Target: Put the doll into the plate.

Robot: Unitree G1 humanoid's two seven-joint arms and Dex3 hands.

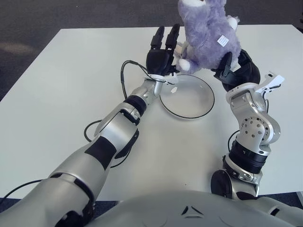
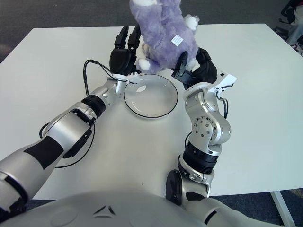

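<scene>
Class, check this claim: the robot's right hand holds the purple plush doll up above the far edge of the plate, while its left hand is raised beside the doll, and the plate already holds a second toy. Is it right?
One detail is wrong: the plate holds no second toy; the left eye view shows it bare. The rest stands: the right hand grips the purple plush doll above the plate's far edge, and the left hand is raised beside it.

Two head-mounted eyes looking forward and down from above the robot's chest, close over the white table (image 1: 57, 85), right eye set slightly rightward, both sharing the plate (image 1: 187, 97), both arms, and the dark floor beyond
</scene>
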